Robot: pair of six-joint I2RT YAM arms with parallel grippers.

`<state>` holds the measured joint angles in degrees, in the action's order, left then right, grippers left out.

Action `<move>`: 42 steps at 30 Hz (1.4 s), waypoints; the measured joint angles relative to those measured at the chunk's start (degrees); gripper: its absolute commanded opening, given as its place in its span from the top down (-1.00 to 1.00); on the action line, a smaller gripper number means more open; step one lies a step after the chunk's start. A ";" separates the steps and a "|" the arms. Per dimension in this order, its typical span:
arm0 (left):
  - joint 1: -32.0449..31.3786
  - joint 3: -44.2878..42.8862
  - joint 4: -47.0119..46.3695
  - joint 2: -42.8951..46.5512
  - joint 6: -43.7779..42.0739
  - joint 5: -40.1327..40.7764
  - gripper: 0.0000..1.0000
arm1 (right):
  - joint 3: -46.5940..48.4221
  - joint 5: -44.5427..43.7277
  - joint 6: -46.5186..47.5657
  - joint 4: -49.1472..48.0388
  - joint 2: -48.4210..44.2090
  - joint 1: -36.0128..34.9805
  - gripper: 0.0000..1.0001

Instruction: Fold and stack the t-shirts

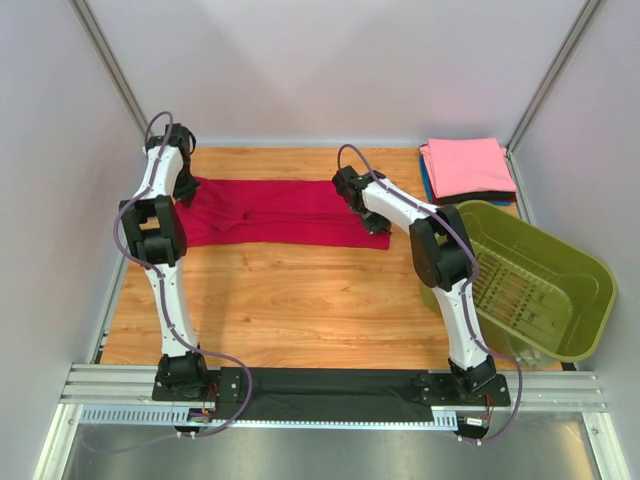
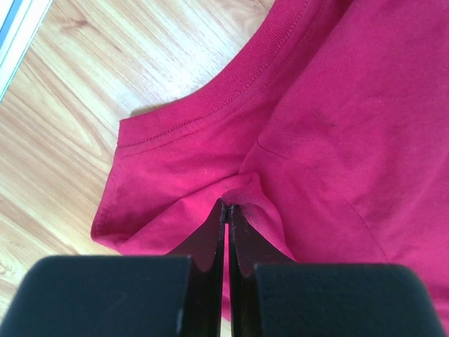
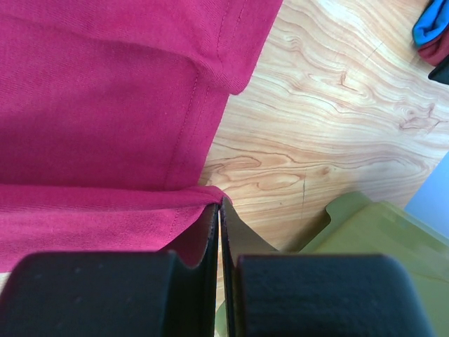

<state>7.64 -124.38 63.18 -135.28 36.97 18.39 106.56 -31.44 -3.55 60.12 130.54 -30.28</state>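
The pale wood-grain table is carrying everything, and its boards are showing a wavy brown figure. Across its far half the soft crimson-red t-shirt is lying as a long flat band running left to right, with its ribbed collar and stitched seams showing in the left wrist view. At the table's right side the olive-green plastic basket is sitting with its slotted floor showing, and only a corner of its rim is entering the right wrist view. Behind it, in the far right corner, the folded stack of t-shirts is resting. A pink square is lying on top and hiding all but thin blue and black edges beneath. The left gripper is clenching a small raised pucker of the crimson cloth near the collar end, its black fingers pressing together with no gap. The right gripper is clamping just as tightly, pinching the hemmed edge at the shirt's right end, near the basket. The fingers themselves are hiding how much cloth is sitting between them.
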 measured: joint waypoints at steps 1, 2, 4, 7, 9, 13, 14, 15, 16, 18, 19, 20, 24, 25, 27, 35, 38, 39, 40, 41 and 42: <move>0.02 -0.02 0.00 -0.13 0.00 0.02 1.00 | 0.00 0.00 0.00 -0.02 0.00 0.00 0.99; 0.09 -0.17 0.00 -0.37 0.00 0.07 1.00 | 0.00 0.00 0.00 -0.02 0.00 0.00 0.99; 0.24 -0.55 0.04 -0.66 0.04 0.07 1.00 | 0.00 0.00 0.04 -0.09 0.00 0.07 0.99; 0.44 -1.03 0.00 -0.83 0.04 0.09 1.00 | 0.42 0.02 0.04 0.15 0.00 0.24 0.99; 0.46 -1.18 0.00 -0.83 0.15 0.13 1.00 | 1.46 -0.02 0.00 0.37 0.02 0.39 0.99; 0.46 -1.46 -0.04 -0.83 0.46 0.07 1.00 | 3.82 -0.33 -0.07 0.42 0.02 0.55 0.99; 0.46 -1.57 -0.04 -0.83 0.50 -0.13 1.00 | 4.26 -0.61 -0.07 0.46 0.11 0.55 0.99; 0.48 -1.64 -0.11 -0.83 0.61 -0.31 1.00 | 4.66 -0.90 -0.07 0.46 0.26 0.59 0.99; 0.48 -1.75 -0.15 -0.83 0.70 -0.46 1.00 | 4.94 -1.20 -0.07 0.42 0.44 0.59 0.99; 0.50 -1.79 -0.22 -0.83 1.14 -0.59 1.00 | 5.14 -1.31 -0.04 0.48 0.70 0.63 0.99; 0.50 -1.79 -0.22 -0.83 1.29 -0.61 1.00 | 5.20 -1.31 -0.04 0.46 0.83 0.70 0.99; 0.52 -1.79 -0.22 -0.83 1.40 -0.74 1.00 | 5.27 -1.38 -0.04 0.44 1.03 0.79 0.99; 0.61 -1.79 -0.35 -0.83 2.08 -1.51 1.00 | 5.29 -1.62 0.02 0.44 1.75 1.36 0.99; 0.66 -1.79 -0.44 -0.83 2.23 -1.62 1.00 | 5.29 -1.70 0.07 0.42 1.84 1.51 0.99; 0.66 -1.79 -0.66 -0.83 2.45 -1.73 1.00 | 5.29 -1.73 0.13 0.42 1.92 1.81 0.99; 0.68 -1.84 -1.46 -0.83 2.60 -1.86 1.00 | 5.27 -1.73 0.15 0.33 1.92 2.10 0.99; 0.74 -2.12 -1.40 -0.83 2.60 -1.62 1.00 | 5.27 -1.73 0.13 0.33 1.92 2.10 0.99; 0.79 -2.23 -1.42 -0.83 2.60 -1.53 1.00 | 5.27 -1.73 0.09 0.33 1.92 2.10 0.99; 0.83 -2.32 -1.40 -0.83 2.60 -1.49 1.00 | 5.29 -1.73 0.00 0.37 1.92 2.10 0.99; 0.87 -2.45 -1.38 -0.83 2.60 -1.38 1.00 | 5.38 -1.73 -0.09 0.39 1.97 2.10 0.99; 0.94 -2.47 -1.42 -0.83 2.60 -1.33 1.00 | 5.49 -1.73 -0.11 0.42 2.03 2.10 0.99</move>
<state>8.58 -126.85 61.76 -136.11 39.57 17.06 112.05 -33.17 -3.66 60.53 132.57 -28.18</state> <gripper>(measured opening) 0.007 0.006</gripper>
